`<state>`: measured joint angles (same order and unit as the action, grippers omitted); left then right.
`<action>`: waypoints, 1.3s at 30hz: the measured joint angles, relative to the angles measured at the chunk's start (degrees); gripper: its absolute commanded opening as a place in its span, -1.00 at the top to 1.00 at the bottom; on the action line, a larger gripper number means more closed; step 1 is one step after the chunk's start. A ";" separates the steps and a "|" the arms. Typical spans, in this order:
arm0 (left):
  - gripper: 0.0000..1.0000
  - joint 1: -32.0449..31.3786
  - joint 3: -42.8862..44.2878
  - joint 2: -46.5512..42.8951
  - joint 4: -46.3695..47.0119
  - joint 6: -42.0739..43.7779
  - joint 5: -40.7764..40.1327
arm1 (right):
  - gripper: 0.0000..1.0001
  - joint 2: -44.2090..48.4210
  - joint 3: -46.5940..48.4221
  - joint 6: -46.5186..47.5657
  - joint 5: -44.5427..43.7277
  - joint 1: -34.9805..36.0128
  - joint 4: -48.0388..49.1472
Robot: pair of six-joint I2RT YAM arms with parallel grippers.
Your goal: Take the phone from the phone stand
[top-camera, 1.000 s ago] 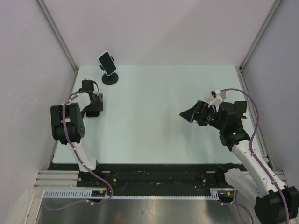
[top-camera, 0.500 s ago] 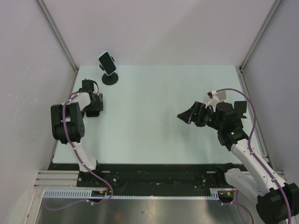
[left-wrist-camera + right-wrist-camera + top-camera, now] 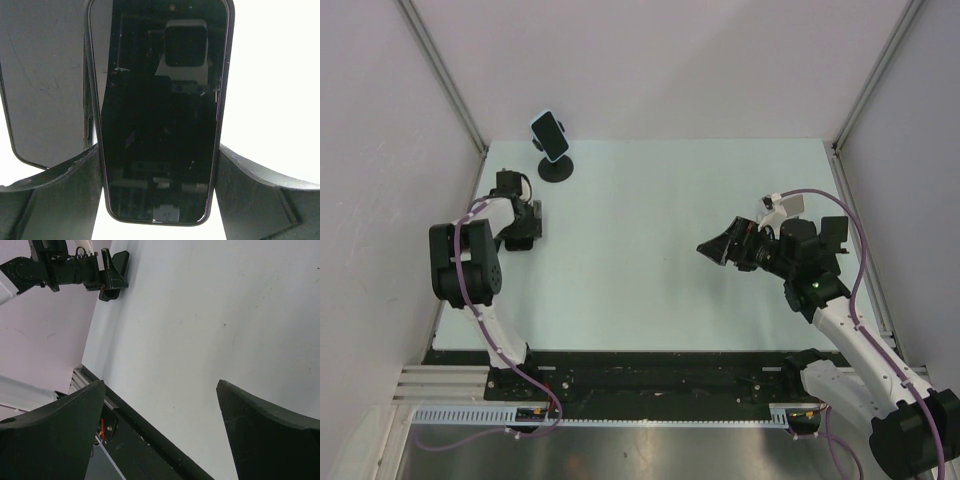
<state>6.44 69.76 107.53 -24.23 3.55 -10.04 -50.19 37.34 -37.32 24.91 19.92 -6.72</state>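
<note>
In the left wrist view a black phone (image 3: 160, 110) with a dark screen fills the space between my left gripper's (image 3: 160, 147) fingers (image 3: 65, 190). Both its long edges are against them, and a flat grey object shows to the left. From above, the left gripper (image 3: 525, 222) hangs low by the table's left edge, and I cannot make out the phone there. The phone stand (image 3: 556, 168), a round black base with a tilted white-rimmed head, is at the back left corner. My right gripper (image 3: 712, 246) hovers open and empty over the right half.
White enclosure walls with metal posts close in the table (image 3: 660, 200) on three sides. The black base rail (image 3: 650, 375) runs along the near edge. The right wrist view shows the left arm (image 3: 75, 270) far off over the pale table (image 3: 210, 315).
The right gripper has drifted a little to the left. The left arm and the stand have not moved.
</note>
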 measured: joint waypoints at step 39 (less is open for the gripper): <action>-0.91 0.50 1.70 -0.17 -3.26 -1.62 -4.33 | -0.98 0.87 0.00 -0.15 0.02 0.00 0.13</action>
<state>6.94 71.46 107.35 -27.49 1.93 -14.37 -49.32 37.34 -37.47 24.93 19.92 -6.59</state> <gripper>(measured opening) 0.952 0.989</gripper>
